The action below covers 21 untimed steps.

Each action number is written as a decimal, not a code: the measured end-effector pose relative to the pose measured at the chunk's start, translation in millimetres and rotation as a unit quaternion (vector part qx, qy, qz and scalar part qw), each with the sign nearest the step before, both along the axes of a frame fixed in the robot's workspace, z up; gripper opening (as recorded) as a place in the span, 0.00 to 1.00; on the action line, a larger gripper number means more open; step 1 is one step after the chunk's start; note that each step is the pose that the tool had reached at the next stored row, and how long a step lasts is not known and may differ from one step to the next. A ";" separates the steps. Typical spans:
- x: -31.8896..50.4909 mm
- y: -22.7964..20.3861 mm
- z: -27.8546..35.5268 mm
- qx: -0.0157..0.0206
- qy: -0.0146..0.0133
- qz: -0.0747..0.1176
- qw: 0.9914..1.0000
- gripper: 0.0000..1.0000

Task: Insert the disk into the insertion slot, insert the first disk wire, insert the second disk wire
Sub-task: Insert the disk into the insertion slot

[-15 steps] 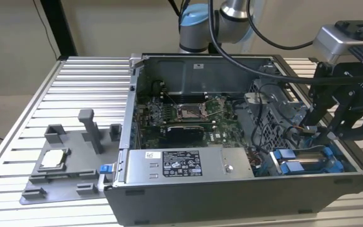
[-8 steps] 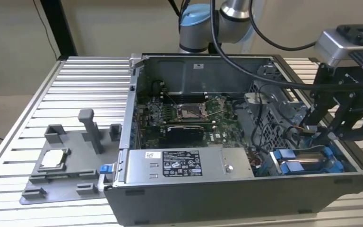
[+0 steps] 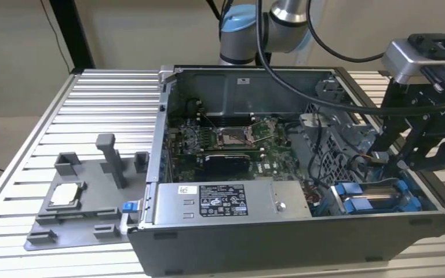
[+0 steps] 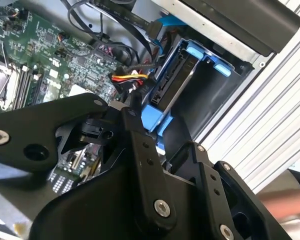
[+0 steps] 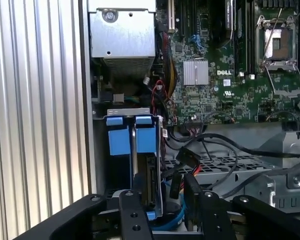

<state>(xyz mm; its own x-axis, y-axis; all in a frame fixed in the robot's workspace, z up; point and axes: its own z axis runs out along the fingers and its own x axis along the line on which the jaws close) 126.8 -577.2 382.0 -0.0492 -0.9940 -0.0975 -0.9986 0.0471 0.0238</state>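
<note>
Sitting on edge in the slot (image 4: 215, 106), the disk (image 4: 176, 85) is already in place with its blue carrier (image 4: 202, 52) around it. In the exterior view that spot lies at 4 o'clock of the open computer case (image 3: 284, 246). Gripper (image 4: 121, 109) is down inside the case, just beside the disk's connector end. Fingers (image 4: 129, 125) are spread open near a small black plug (image 4: 134, 95). Red, yellow and orange wires (image 4: 126, 77) run off from the plug toward the motherboard (image 4: 45, 45). Plug sits close against the disk's end; cannot tell whether it is seated. In the first wrist view a black cable (image 5: 186, 170) hangs near the disk. Exterior view: arm (image 3: 277, 20) reaches over the case from 12 o'clock, and the gripper hangs at 3 o'clock of the case. Processor socket (image 3: 230, 136) lies near the case's middle, with the power supply (image 3: 230, 200), white label on top, at 6 o'clock of the socket. Case stands on a slatted metal desk (image 3: 99, 98). Grey holder tray (image 3: 83, 223) rests on the desk at 9 o'clock of the case, well apart from the gripper, with a small silver chip (image 3: 64, 195) lying in it.
</note>
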 end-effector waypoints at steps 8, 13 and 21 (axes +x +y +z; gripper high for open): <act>1.1 0.9 -6.2 0.006 0.000 -0.015 1.000 1.00; 1.9 2.5 -11.6 0.009 0.000 -0.020 1.000 1.00; 5.5 5.4 -20.4 0.023 0.000 -0.024 0.999 1.00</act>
<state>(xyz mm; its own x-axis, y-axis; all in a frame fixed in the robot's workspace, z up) 132.3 -571.8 361.6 -0.0958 -0.9852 -0.1421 -0.9953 0.0930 0.0265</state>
